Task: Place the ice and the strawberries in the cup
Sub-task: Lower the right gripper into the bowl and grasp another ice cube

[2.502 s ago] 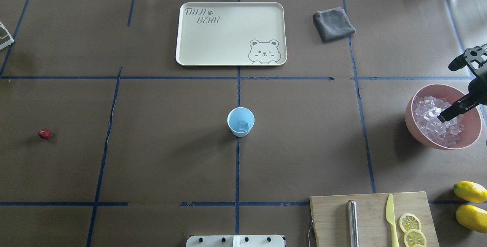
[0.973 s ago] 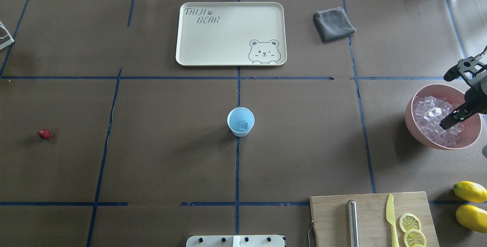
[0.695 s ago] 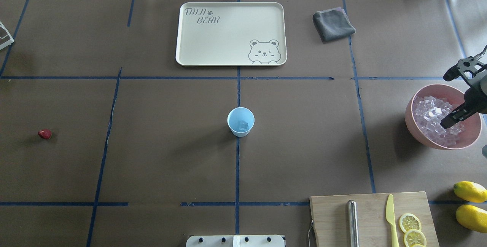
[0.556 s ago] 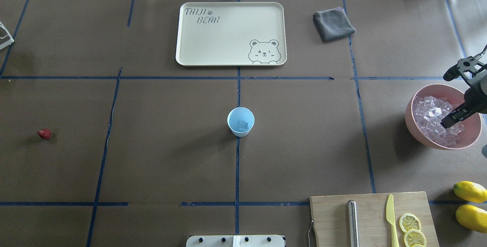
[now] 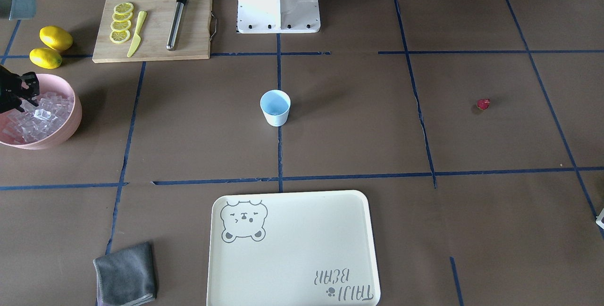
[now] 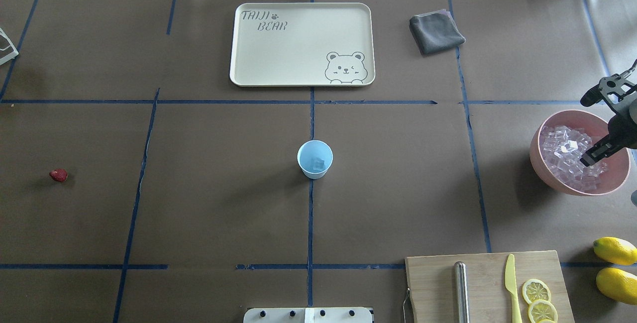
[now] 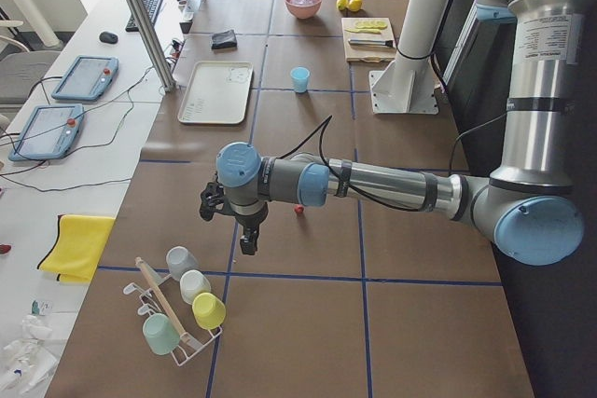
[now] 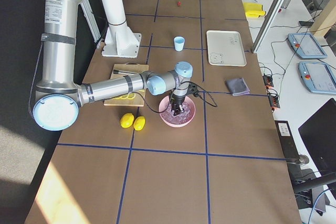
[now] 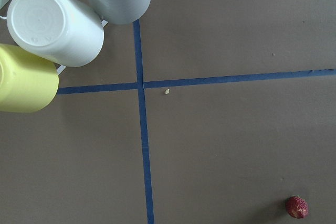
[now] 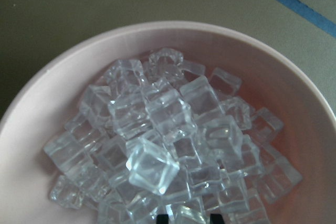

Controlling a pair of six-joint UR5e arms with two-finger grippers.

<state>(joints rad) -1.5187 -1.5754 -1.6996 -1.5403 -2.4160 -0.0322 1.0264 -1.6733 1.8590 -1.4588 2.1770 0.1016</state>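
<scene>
The pale blue cup [image 6: 315, 159] stands at the table's middle with one ice cube [image 6: 318, 164] in it. Several more ice cubes [image 10: 168, 124] fill the pink bowl [image 6: 547, 176] at the right. My right gripper [image 6: 592, 156] is down in the bowl. In the right wrist view its fingertips [image 10: 164, 217] just show at the bottom edge, closed on either side of one cube in the pile. The strawberry [image 6: 58, 175] lies alone at the far left and also shows in the left wrist view [image 9: 296, 206]. My left gripper [image 7: 244, 235] hovers near it; I cannot tell if it is open.
A cream tray [image 6: 302, 44] and a grey cloth [image 6: 436, 32] lie at the back. A cutting board [image 6: 433, 288] with a rod, a yellow knife [image 6: 511, 283] and lemon slices is front right, with two lemons [image 6: 616, 251] beside it. A cup rack [image 9: 52, 27] is by the left gripper.
My right gripper has moved from the bowl's middle a little nearer and deeper into the ice, then shifted its tip slightly right. Cup and strawberry have not moved.
</scene>
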